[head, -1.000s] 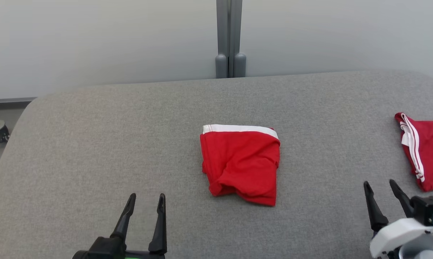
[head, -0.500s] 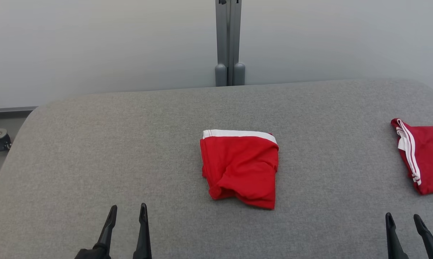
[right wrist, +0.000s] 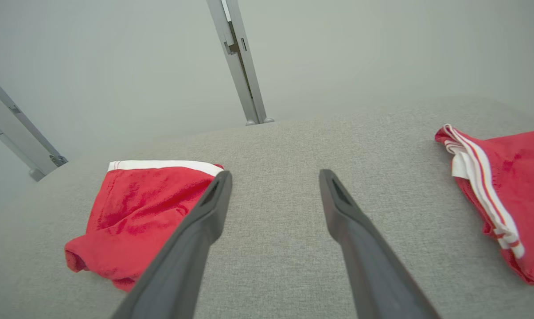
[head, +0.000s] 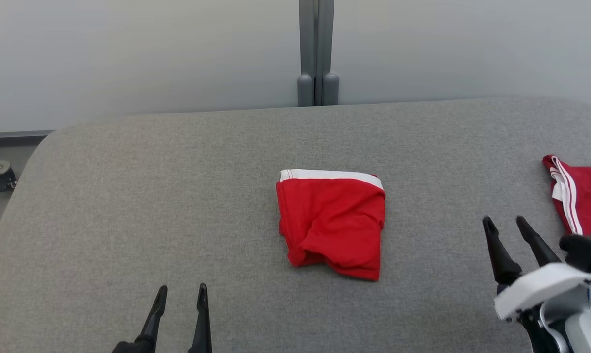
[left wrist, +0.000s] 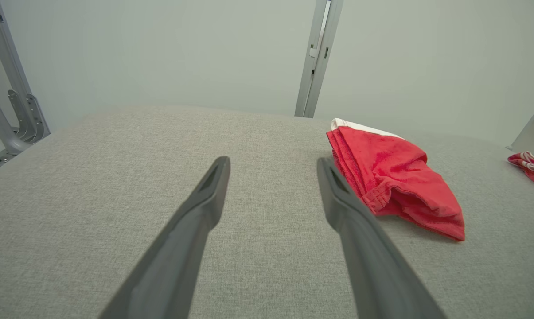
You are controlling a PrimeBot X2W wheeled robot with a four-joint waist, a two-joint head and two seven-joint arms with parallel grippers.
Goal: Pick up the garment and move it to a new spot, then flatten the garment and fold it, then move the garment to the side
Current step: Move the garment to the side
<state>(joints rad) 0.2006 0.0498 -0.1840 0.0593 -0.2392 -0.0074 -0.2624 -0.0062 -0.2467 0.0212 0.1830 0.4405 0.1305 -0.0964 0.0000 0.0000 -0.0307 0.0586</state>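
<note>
The red garment [head: 330,223] lay folded into a rough square at the middle of the grey surface [head: 128,196] as I watched through the head camera. Its white waistband [head: 330,175] ran along the far edge, and a rumpled fold sat at the near left corner.

Both claws were clear of it. The left claw [head: 183,289] rose from the bottom edge, near and left of the garment, its 2 fingers apart with nothing between them. The right claw [head: 505,223] was well to the right of the garment, likewise spread and empty, its fingers leaning left.

Beyond it, at the right edge of the surface, lay a second garment [head: 582,196], also red, with white stripes down its left side. The right arm's dark wrist overlapped its near end in my view, and I could not tell whether they touched.

In the left wrist camera the garment sat just right of the right-hand finger. In the right wrist camera bare surface showed between the fingers, with 1 garment on either side. A grey post [head: 318,49] stood against the pale wall [head: 128,59] behind the surface.
</note>
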